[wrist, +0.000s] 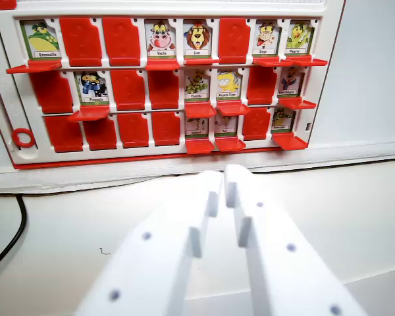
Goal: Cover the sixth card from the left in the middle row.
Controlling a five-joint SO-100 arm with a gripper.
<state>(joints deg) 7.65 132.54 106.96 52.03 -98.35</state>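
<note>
White tabletop [66,263] below red-and-white card board [164,85], empty tool [222,176] nearly closed.

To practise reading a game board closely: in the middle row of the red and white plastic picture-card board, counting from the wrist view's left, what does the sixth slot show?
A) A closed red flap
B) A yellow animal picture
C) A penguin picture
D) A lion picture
B: the sixth slot in the middle row shows an uncovered yellow animal card.
</note>
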